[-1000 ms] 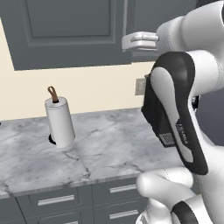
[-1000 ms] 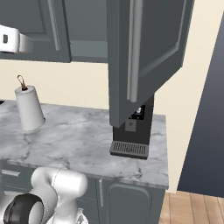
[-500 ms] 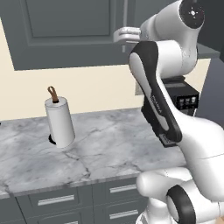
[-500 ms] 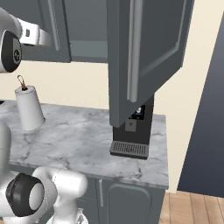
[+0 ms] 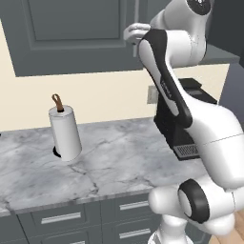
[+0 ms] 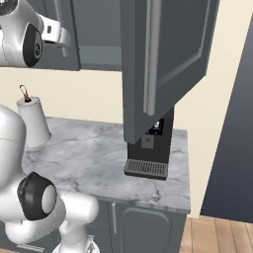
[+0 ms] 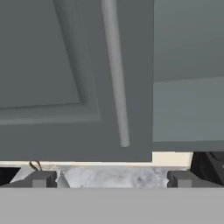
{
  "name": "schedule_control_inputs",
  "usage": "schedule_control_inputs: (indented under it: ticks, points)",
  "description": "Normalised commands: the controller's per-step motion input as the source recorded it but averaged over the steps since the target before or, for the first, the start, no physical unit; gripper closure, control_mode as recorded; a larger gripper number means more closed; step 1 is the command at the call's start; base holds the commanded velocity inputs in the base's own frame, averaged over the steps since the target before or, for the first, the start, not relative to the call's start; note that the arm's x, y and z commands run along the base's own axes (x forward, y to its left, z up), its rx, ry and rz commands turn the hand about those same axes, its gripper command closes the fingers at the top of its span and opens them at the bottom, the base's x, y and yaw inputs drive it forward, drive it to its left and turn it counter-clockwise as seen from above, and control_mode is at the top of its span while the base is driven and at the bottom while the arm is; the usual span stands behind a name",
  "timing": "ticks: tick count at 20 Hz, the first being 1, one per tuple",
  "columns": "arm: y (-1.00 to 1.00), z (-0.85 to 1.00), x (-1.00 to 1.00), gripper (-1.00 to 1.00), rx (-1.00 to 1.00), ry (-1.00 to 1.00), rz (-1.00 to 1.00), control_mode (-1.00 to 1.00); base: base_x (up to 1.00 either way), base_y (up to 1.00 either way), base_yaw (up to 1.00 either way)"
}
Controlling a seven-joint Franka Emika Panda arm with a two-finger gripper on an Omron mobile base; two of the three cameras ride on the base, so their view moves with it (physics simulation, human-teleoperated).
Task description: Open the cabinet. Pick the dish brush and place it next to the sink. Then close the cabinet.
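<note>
Overhead: large dark grey wall cabinet [image 6: 163, 64], right door swung open, left door [image 7: 65, 78] shut, long silver bar handle [image 7: 116, 74]. Two-finger gripper [image 7: 111, 179] facing handle, fingers spread, empty. Below: white paper-towel roll [image 5: 65, 132], grey marble counter [image 5: 114, 162].

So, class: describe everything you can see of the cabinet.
The cabinet is a dark grey wall unit above the marble counter, matt like painted wood, with recessed-panel doors and long vertical silver bar handles. Its right door is swung wide open over the coffee machine; the left door is shut. The open gripper faces that handle, touching nothing.
</note>
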Motion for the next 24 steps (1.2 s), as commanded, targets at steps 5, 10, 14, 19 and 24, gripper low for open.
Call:
schedule_control_inputs:
  ticks: [5, 10, 14, 19, 24]
  points:
    - [0.00, 0.00, 0.55, -1.00, 0.00, -0.01, 0.00, -1.00, 0.00, 0.00, 0.00]
    - [0.00, 0.00, 0.70, -1.00, 0.00, -0.04, 0.00, -1.00, 0.00, 0.00, 0.00]
    - [0.00, 0.00, 0.53, -1.00, 0.00, -0.03, 0.00, -1.00, 0.00, 0.00, 0.00]
    - [0.00, 0.00, 0.15, -1.00, 0.00, -0.05, 0.00, -1.00, 0.00, 0.00, 0.00]
    - [0.01, -0.08, 0.06, -1.00, 0.00, -0.16, 0.00, -1.00, 0.00, 0.00, 0.00]
